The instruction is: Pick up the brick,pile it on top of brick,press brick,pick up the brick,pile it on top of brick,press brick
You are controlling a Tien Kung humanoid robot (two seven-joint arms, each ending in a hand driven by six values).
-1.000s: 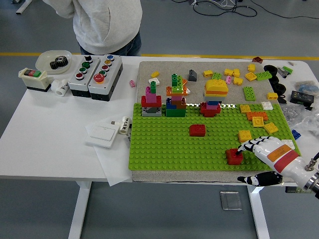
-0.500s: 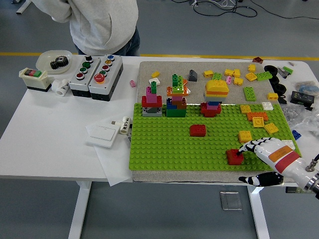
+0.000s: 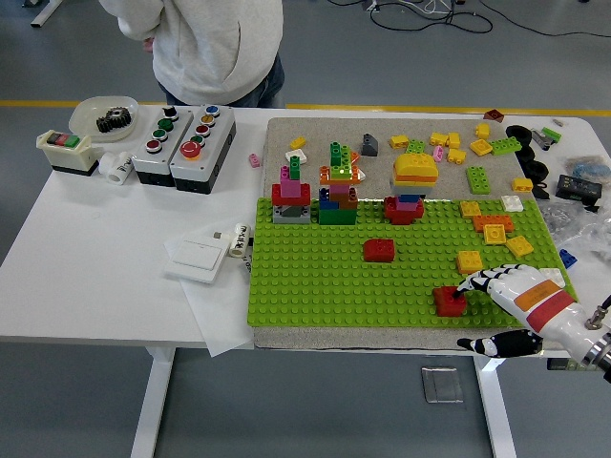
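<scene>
On the green baseplate (image 3: 325, 277) a red brick (image 3: 447, 301) sits near the front right. My right hand (image 3: 477, 291) reaches in from the lower right, its fingertips (image 3: 465, 286) resting on top of that brick; the thumb hangs below the table's edge and nothing is grasped. A second red brick (image 3: 378, 250) lies flat mid-plate. Small brick stacks stand along the plate's far edge: a red and pink one (image 3: 290, 196), a multicoloured one (image 3: 337, 186) and a red and blue one (image 3: 404, 206). My left arm is out of sight.
Loose yellow and green bricks (image 3: 477, 148) lie on the mat at the back right. Two button boxes (image 3: 183, 143), a gear in a dish (image 3: 113, 118) and a white card (image 3: 199, 254) occupy the left. A person (image 3: 215, 48) stands at the far side.
The person at the far side has shifted to the right. My right hand and the bricks have stayed put.
</scene>
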